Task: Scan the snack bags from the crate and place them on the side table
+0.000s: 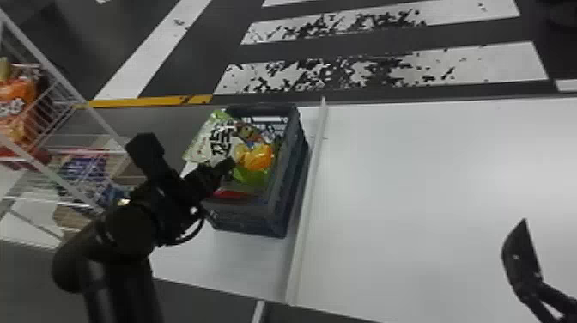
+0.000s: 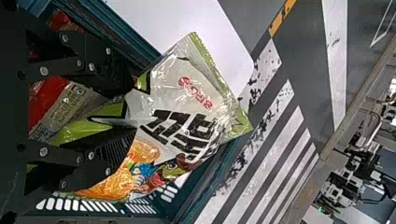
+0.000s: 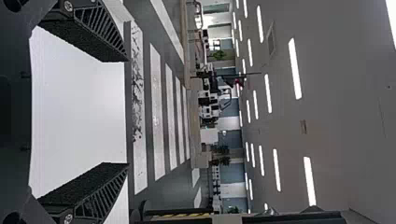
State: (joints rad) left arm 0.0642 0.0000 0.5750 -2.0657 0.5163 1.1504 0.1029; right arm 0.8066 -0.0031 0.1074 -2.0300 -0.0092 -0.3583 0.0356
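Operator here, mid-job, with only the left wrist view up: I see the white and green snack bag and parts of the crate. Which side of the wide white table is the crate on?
Observer: Its left. In the head view the crate stands left of a raised white strip, and the wide white table spreads out to the strip's right.
Operator: Is my other arm carrying anything?
Observer: No. In the right wrist view the right gripper has its fingers apart with nothing between them.
Operator: Anything farther left than the crate?
Observer: Yes, the head view shows a wire rack there, with an orange bag in it.
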